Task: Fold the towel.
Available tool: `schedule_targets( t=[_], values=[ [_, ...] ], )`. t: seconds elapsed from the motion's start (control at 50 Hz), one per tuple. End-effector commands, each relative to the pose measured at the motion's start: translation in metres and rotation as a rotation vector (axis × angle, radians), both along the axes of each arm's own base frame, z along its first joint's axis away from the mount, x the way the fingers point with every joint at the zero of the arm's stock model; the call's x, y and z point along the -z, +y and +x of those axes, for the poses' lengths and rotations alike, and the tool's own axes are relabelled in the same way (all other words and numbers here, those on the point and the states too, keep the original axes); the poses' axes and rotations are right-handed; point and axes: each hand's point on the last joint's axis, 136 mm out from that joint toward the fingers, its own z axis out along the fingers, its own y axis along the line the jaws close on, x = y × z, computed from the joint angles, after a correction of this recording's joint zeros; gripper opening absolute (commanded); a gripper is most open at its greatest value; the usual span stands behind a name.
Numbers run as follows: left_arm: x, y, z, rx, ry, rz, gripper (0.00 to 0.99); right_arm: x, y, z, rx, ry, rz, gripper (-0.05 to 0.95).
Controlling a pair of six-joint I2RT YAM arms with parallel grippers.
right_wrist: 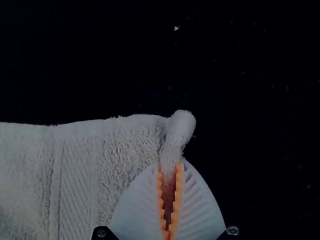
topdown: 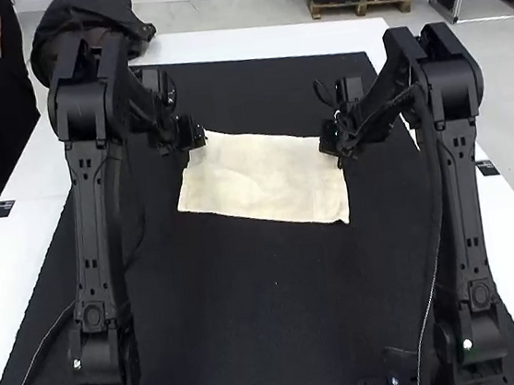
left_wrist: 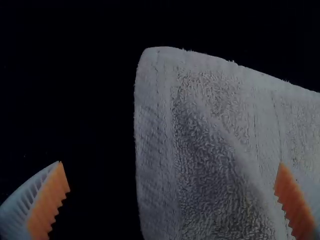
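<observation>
Gripping the towel (topdown: 260,178) by one corner is the right tool (topdown: 330,139)

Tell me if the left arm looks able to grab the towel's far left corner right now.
Probably yes: the left gripper is open beside that towel corner, nothing covers it, and the right gripper is away at the far right corner.

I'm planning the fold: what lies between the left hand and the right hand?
In the high view, the towel lies spread out between the left hand and the right hand.
</observation>
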Motion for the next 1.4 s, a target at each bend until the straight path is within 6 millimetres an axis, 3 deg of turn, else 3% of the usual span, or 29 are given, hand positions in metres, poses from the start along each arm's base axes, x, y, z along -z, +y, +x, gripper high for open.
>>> schedule_targets(
  t=[0.0,0.62,0.86,1.18,1.38],
  values=[
    [-0.022,-0.010,0.004,0.029,-0.041,-0.013,0.970,0.035,0.028,-0.039,-0.104,0.136,0.070,0.00],
    [-0.046,-0.033,0.019,0.055,-0.135,-0.018,0.970,0.034,0.029,-0.044,-0.110,0.140,0.071,0.00],
    [-0.037,-0.032,0.024,0.048,-0.134,-0.014,0.970,0.031,0.029,-0.046,-0.114,0.138,0.076,0.00],
    [-0.040,-0.030,0.038,0.032,-0.161,-0.005,0.970,0.030,0.031,-0.049,-0.123,0.142,0.079,0.00],
    [-0.025,-0.028,0.042,0.027,-0.139,-0.004,0.970,0.030,0.030,-0.050,-0.124,0.143,0.081,0.00]
  ],
)
